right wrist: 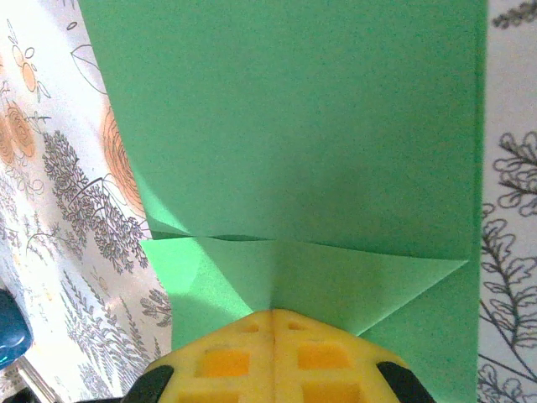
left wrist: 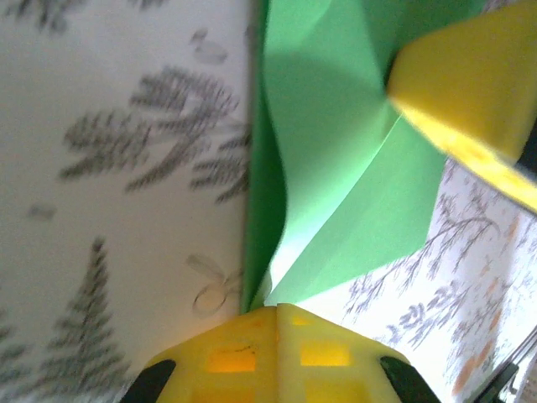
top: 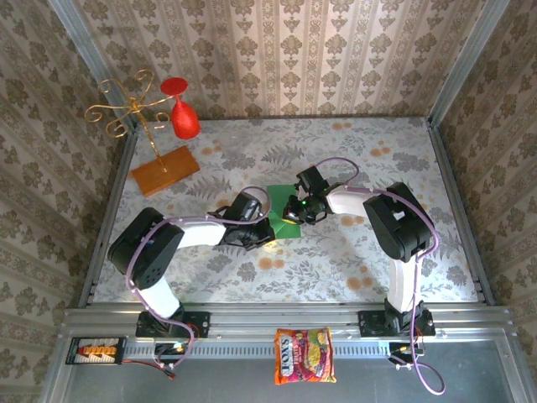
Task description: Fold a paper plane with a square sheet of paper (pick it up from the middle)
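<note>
The square sheet of paper (top: 279, 200) is bright green and lies partly folded at the table's middle, between both grippers. In the left wrist view my left gripper (left wrist: 277, 309) is shut on an edge of the sheet (left wrist: 336, 126), which rises off the table in a curved fold. My right gripper (right wrist: 273, 315) is shut, its tips against a triangular flap of the sheet (right wrist: 294, 126) where a short crease meets them. From above, the left gripper (top: 267, 228) is at the sheet's near-left and the right gripper (top: 294, 214) at its right. The paper plane is not yet finished.
An orange-brown board (top: 164, 170) with a gold wire stand (top: 126, 109) and a red glass (top: 183, 117) stands at the back left. A snack packet (top: 304, 355) lies on the front rail. Patterned walls close in the table on three sides.
</note>
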Action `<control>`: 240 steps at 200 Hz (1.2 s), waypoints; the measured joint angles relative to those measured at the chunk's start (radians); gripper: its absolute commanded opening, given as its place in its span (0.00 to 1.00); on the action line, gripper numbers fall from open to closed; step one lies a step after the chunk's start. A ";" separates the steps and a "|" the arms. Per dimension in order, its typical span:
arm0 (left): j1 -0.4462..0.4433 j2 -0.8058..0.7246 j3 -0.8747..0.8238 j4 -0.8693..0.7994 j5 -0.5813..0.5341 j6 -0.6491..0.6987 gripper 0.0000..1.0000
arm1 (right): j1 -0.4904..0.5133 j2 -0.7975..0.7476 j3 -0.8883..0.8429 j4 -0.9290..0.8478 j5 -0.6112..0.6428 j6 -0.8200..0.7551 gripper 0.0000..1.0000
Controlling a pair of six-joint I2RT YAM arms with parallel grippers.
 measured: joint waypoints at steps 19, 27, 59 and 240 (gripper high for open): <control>0.000 -0.027 0.002 -0.034 -0.002 0.000 0.05 | 0.000 0.001 0.002 -0.002 0.000 0.000 0.00; 0.000 -0.035 0.009 -0.048 -0.005 0.001 0.04 | 0.000 0.002 0.002 -0.002 0.000 0.000 0.00; 0.011 -0.028 0.057 -0.053 -0.009 0.000 0.03 | 0.000 0.002 0.002 -0.002 0.000 0.000 0.00; 0.024 0.061 0.058 0.015 -0.027 -0.060 0.00 | -0.011 -0.020 0.002 -0.004 -0.047 -0.018 0.07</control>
